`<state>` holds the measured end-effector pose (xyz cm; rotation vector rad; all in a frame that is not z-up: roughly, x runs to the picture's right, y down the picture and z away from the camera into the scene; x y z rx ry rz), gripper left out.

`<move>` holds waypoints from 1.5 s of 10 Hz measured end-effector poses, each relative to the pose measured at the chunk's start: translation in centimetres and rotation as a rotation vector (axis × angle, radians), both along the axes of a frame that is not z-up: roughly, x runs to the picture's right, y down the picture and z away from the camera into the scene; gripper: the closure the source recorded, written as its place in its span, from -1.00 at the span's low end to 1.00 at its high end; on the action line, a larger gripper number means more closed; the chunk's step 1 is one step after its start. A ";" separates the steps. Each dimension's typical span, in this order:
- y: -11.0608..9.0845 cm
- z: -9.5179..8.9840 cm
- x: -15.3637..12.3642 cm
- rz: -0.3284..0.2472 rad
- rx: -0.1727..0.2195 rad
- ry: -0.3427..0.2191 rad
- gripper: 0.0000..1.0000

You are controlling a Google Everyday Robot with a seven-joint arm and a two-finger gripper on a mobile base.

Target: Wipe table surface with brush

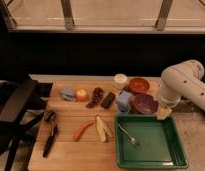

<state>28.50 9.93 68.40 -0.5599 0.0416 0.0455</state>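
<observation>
The brush [49, 136] is slender and black and lies at the left front of the wooden table surface [71, 157], its dark head toward the back. My white arm comes in from the right. Its gripper [164, 113] hangs over the far right corner of the green tray, far to the right of the brush, with something pale yellow at its tip. The brush lies free on the planks.
A green tray [173, 150] with a metal fork [127, 135] stands front right. An orange curved piece [82, 131] and a pale yellow piece [101, 129] lie mid-table. Bowls [144, 104], a white cup [120, 79] and small items line the back. A black chair [16, 107] stands left.
</observation>
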 end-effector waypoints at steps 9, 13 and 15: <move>0.1 0.1 0.0 0.001 -0.001 0.000 -0.30; 0.1 0.1 0.0 0.000 -0.003 -0.001 -0.30; -0.5 0.2 -0.2 -0.036 0.005 -0.037 -0.30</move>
